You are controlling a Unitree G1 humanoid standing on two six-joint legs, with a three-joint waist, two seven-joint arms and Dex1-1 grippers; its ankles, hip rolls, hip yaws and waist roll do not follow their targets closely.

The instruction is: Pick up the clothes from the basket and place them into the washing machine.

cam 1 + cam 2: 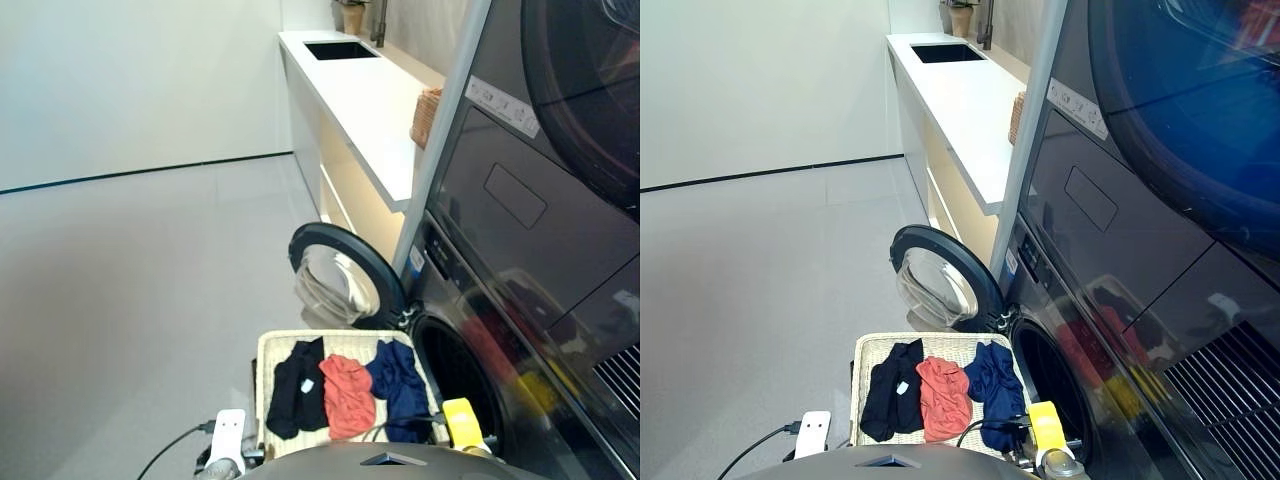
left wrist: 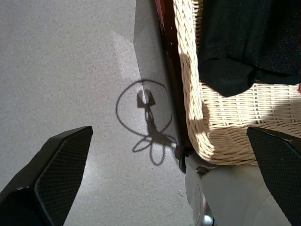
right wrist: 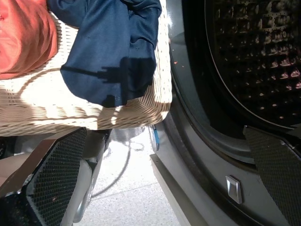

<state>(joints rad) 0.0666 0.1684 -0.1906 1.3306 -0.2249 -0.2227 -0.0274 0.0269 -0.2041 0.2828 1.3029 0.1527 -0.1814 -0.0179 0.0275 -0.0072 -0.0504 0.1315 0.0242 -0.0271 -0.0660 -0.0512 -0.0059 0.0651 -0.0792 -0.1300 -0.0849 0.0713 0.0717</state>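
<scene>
Black, orange-red, navy clothes; cream woven basket

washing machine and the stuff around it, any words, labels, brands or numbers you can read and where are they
No text can be read in any view.
White label strip on the upper appliance's front: it carries dark marks, too small and blurred to read.
Small light sticker at the washing machine's top corner: unreadable.
Small white tag on the black garment: blank or too small to tell.

We see a long white surface along the wall, a dark sink set near its far end, a potted plant at its far edge, and a wicker container on its near corner. Pale grey floor spreads beside it.
</scene>
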